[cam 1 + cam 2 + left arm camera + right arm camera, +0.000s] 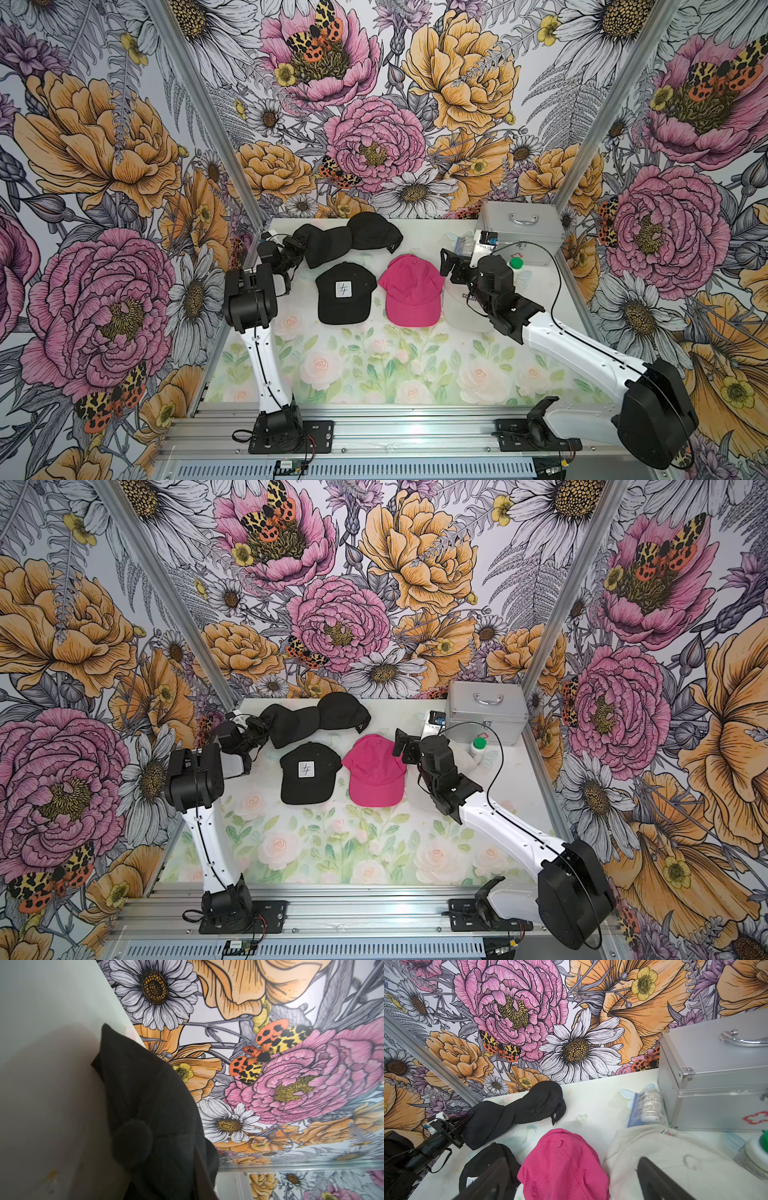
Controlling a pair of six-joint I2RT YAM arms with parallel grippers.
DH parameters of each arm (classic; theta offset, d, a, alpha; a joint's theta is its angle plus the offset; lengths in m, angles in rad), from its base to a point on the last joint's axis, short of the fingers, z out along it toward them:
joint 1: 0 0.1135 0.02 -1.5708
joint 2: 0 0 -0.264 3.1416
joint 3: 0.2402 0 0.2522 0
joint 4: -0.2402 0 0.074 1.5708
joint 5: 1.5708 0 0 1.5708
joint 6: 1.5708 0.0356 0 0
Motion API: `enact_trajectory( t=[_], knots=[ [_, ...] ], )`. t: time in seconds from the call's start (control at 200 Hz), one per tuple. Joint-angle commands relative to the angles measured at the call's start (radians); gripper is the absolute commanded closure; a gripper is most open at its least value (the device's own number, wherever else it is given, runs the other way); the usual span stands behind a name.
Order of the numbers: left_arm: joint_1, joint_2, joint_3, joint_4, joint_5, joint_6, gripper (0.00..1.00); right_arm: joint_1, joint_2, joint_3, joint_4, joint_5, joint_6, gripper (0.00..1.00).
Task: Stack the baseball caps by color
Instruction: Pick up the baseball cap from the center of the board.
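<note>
Hiding most of the white cap (pixel 459 313), the right arm holds its right gripper (pixel 449 261) wide open and empty. The left gripper (pixel 296 247) is pinched shut on a soft black cap (pixel 325 245) at the back left.

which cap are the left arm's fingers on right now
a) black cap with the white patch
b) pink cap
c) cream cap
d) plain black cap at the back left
d: the left gripper has its fingers shut on the edge of the plain black cap at the back left
</note>
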Motion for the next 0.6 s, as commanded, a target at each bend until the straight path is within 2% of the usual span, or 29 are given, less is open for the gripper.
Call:
enact_trajectory(
  t=[0.0,0.075,0.15,0.23,0.34,0.455,0.595],
  knots=[
    [0.022,-0.042,0.045,0.037,0.017,0.004,0.97,-0.001,-0.011,0.035,-0.014,0.029,0.004,0.01],
    [0.025,-0.065,0.088,0.007,0.048,0.029,0.99,-0.003,-0.008,0.038,-0.016,0.038,0.012,0.01],
    [0.021,-0.107,0.133,-0.081,0.098,0.108,1.0,-0.003,-0.005,0.037,-0.016,0.071,0.024,0.01],
    [0.002,-0.187,0.135,-0.215,0.112,0.244,1.0,-0.003,-0.009,0.032,-0.009,0.129,0.034,0.01],
    [-0.036,-0.333,0.092,-0.394,0.065,0.467,1.0,-0.003,-0.004,0.037,-0.006,0.155,-0.005,0.01],
    [-0.079,-0.46,0.083,-0.577,0.05,0.671,0.98,-0.003,0.012,0.056,-0.012,0.148,-0.064,0.01],
    [-0.13,-0.618,0.081,-0.727,0.088,0.84,1.0,-0.001,0.038,0.126,-0.1,0.111,-0.133,0.01]
  ],
)
